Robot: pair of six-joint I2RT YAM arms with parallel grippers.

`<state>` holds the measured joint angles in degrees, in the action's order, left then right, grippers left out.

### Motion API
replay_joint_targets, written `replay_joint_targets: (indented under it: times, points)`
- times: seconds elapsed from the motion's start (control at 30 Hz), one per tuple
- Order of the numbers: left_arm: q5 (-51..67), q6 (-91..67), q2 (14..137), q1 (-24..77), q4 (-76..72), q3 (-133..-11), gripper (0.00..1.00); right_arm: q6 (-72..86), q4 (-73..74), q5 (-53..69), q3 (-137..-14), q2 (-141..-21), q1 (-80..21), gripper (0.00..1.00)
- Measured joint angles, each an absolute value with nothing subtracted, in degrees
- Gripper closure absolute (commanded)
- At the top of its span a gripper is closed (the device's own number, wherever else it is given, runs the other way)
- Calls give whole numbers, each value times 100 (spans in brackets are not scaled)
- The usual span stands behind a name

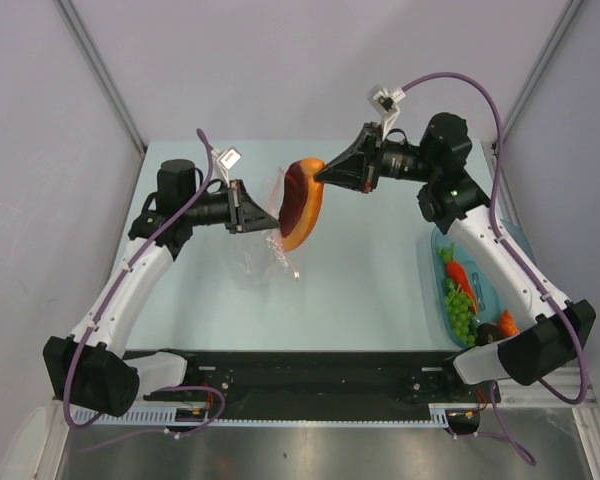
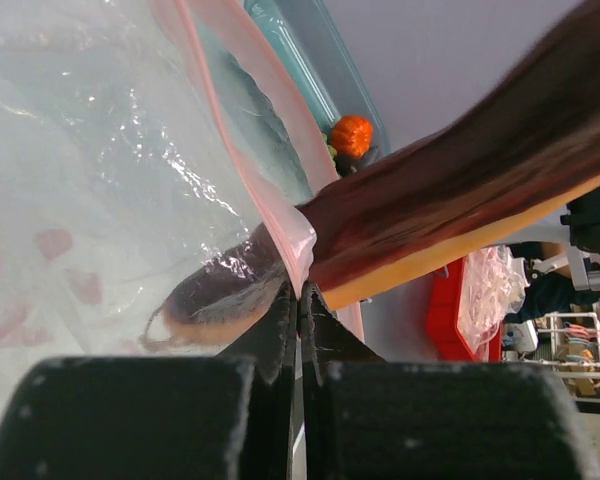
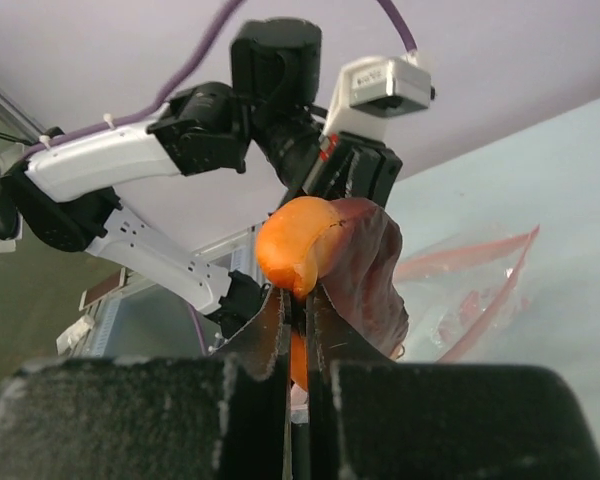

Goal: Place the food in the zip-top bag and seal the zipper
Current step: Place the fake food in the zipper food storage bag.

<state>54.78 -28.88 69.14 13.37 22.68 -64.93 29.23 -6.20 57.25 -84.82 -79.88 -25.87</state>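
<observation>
My right gripper is shut on the rim of the big orange slice, dark-red face toward the left arm, held above the table. My left gripper is shut on the pink-red zipper strip of the clear zip-top bag, holding its mouth up. The slice's lower end sits inside the bag mouth; the rest sticks out. The grape bunch, carrot, dark ball and a small red piece lie in the teal bowl.
The teal bowl stands at the table's right edge beside my right arm. An orange-red round fruit shows in the bowl in the left wrist view. A red bin sits off the table.
</observation>
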Motion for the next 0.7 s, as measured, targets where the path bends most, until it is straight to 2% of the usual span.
replay_joint_targets:
  times: [0.7]
  points:
    - [5728,-3454,6709,1253,1662,-6289,100,2891,414,5190,-8256,-9109,-3400,100]
